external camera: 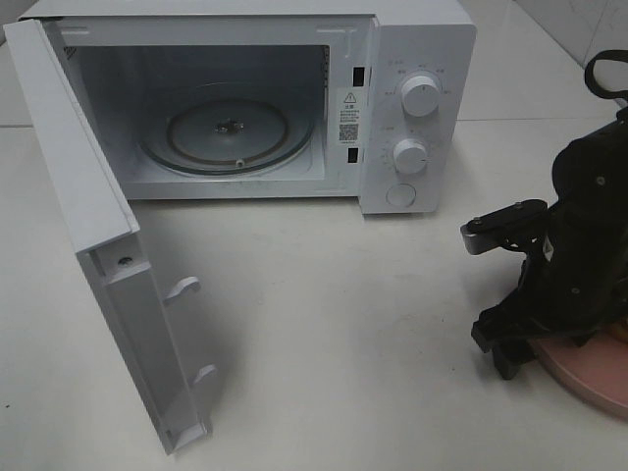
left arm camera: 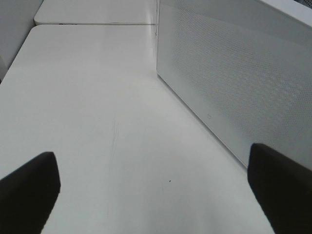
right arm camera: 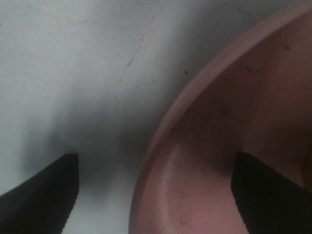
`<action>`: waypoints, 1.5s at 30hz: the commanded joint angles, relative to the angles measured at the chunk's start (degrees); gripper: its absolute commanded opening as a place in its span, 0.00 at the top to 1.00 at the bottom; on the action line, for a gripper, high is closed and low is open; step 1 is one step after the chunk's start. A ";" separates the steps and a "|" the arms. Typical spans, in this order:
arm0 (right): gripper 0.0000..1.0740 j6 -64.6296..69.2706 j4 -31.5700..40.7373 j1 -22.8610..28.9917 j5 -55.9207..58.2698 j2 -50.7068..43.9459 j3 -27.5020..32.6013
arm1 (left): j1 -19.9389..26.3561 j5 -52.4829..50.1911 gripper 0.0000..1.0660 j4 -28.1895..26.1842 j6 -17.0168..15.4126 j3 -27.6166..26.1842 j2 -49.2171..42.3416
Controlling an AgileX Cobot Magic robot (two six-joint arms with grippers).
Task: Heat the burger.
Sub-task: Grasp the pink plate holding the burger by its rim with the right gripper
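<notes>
Step in hand: pickup at the pink plate (external camera: 592, 381); loading into the microwave (external camera: 417, 39) is not yet begun. The door (external camera: 83, 196) stands swung wide and the glass turntable (external camera: 228, 132) is bare. Only an edge of the burger shows. It sits on the plate under the right arm. Right gripper (right arm camera: 156, 192): jaws apart and holding nothing, straddling the plate's rim, with one finger over the table (external camera: 324, 324) and the other over the plate's inner floor. Pose: the right arm is low at the right edge of the overhead view, wrist pitched down onto the plate's left edge as that view shows it. Left gripper (left arm camera: 156, 190): jaws wide and empty, low over the table beside a white perforated panel of the microwave. Next move, as a judgement: you need either a pinch on the rim or a shift inward over the burger, then a level carry to the turntable, clear of the door.
</notes>
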 commanded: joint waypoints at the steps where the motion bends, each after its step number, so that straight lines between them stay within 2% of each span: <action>1: 0.28 -1.03 -0.34 -0.17 0.23 0.69 0.40 | 0.11 -0.34 0.08 -0.06 0.06 0.17 -1.03; 3: 0.31 -0.97 -0.34 -0.17 0.29 0.69 0.40 | 0.11 -0.34 0.08 -0.06 0.06 0.17 -1.03; 5: 0.50 0.46 -0.40 -0.17 0.40 0.69 0.40 | 0.11 -0.34 0.08 -0.06 0.06 0.17 -1.03; 8: 0.55 0.63 -0.40 -0.17 0.57 0.69 0.40 | 0.11 -0.34 0.08 -0.06 0.06 0.17 -1.03; 10: 0.82 2.98 -0.34 -0.17 1.43 0.69 0.40 | 0.11 -0.34 0.08 -0.06 0.06 0.17 -1.03; 13: 0.88 3.21 -0.34 -0.17 1.49 0.69 0.40 | 0.11 -0.34 0.08 -0.06 0.06 0.17 -1.03; 14: 0.98 2.98 -0.34 -0.17 1.72 0.69 0.40 | 0.11 -0.34 0.08 -0.06 0.06 0.17 -1.03; 15: 1.00 2.86 -0.34 -0.17 1.72 0.69 0.40 | 0.11 -0.34 0.08 -0.06 0.06 0.17 -1.03; 26: 1.00 5.90 -2.01 2.18 2.18 0.17 0.34 | 0.11 -0.34 0.08 -0.06 0.06 0.17 -1.03; 40: 1.00 22.17 -17.65 9.97 11.29 -1.32 0.11 | 0.11 -0.34 0.08 -0.06 0.06 0.17 -1.03; 45: 1.00 24.52 -19.48 11.46 13.35 -1.32 0.11 | 0.11 -0.34 0.08 -0.06 0.06 0.17 -1.03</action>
